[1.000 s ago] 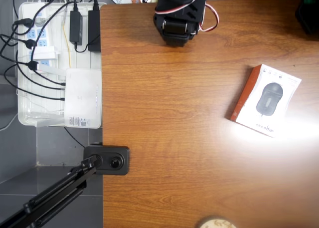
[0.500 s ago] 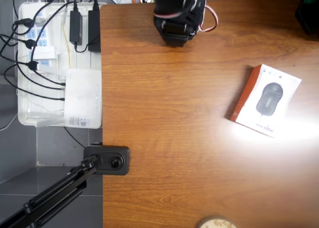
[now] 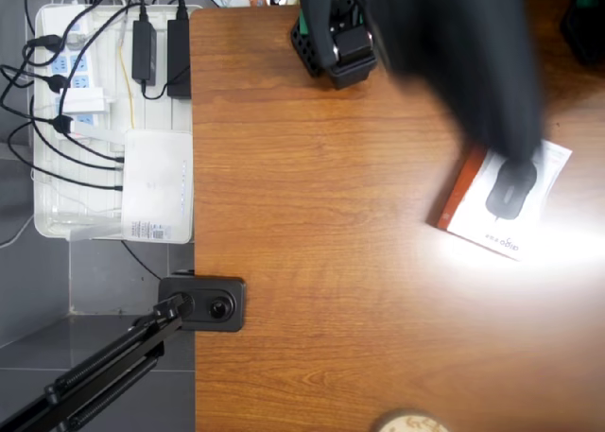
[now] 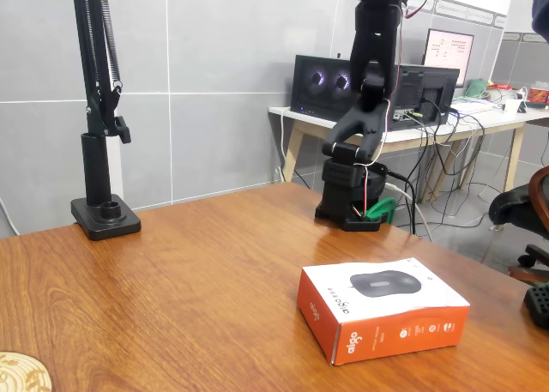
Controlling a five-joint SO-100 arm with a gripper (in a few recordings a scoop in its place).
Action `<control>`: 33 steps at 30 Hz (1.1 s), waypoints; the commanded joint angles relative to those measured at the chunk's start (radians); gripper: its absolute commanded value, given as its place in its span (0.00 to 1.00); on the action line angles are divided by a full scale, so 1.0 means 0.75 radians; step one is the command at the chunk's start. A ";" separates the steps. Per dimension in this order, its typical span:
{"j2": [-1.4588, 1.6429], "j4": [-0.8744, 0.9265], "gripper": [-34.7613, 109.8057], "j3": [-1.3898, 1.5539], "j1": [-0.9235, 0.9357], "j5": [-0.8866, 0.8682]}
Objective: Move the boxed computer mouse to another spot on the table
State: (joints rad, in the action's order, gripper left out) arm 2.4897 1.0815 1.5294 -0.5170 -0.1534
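The boxed computer mouse (image 3: 506, 205) is seen lying flat on the desk (image 3: 331, 262) near its right edge in the overhead view, turned at a slant to that edge, with its orange-red side facing left. In the fixed view the box (image 4: 382, 306) is shown resting on the glossy wood, well apart from the arm's black base (image 4: 350, 195) at the far edge. In the overhead view a dark blurred shape of the arm (image 3: 454, 63) is spread from the base (image 3: 336, 35) at the top edge towards the box, and the box's upper end is covered by it. The claw is lost in that blur, so whether it is open or closed cannot be told. A black camera stand (image 4: 105, 216) is clamped at the desk's edge.
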 commanded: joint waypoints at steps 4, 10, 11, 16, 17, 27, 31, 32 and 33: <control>0.025 -0.057 0.56 0.200 -0.245 0.027; -0.190 0.151 0.54 0.063 -0.260 -0.010; -0.241 0.202 0.54 0.035 -0.266 -0.010; -0.438 0.331 0.53 -0.025 -0.372 -0.022; -0.472 0.340 0.53 -0.033 -0.399 -0.020; -0.618 0.196 0.67 0.045 -0.573 0.047; -0.689 0.102 0.77 0.092 -0.591 0.043; -0.710 0.090 0.77 0.096 -0.593 0.043; -0.728 0.082 0.77 0.096 -0.595 0.043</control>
State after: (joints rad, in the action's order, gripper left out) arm 1.9574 1.1735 1.6045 -0.9511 -0.1411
